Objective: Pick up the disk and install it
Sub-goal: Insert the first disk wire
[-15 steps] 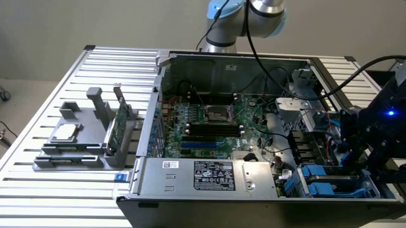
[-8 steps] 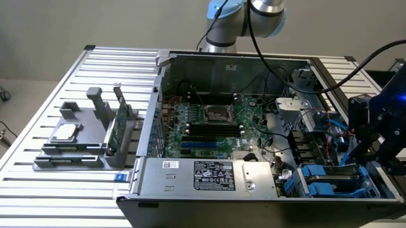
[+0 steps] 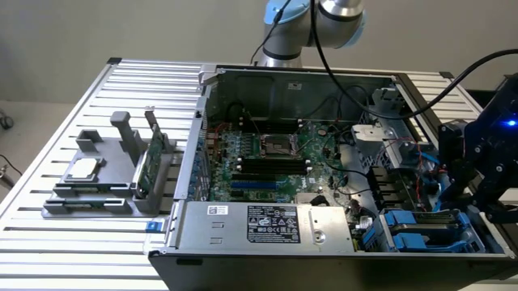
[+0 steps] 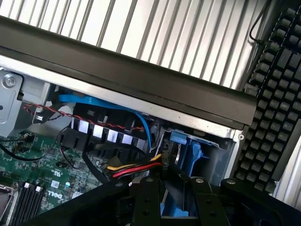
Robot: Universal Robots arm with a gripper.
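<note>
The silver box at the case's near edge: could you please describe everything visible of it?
The silver box is a long metal housing lying level inside the open case along its near wall. A black-and-white label covers its top middle; a smaller white sticker sits toward the exterior view's left. The motherboard lies behind it, blue carriers beside it.

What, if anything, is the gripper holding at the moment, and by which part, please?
It is most likely holding something, but what cannot be told. The gripper hangs over the drive bay in the case's corner; something blue shows between its black fingers, but the held part is not clearly visible.
</note>
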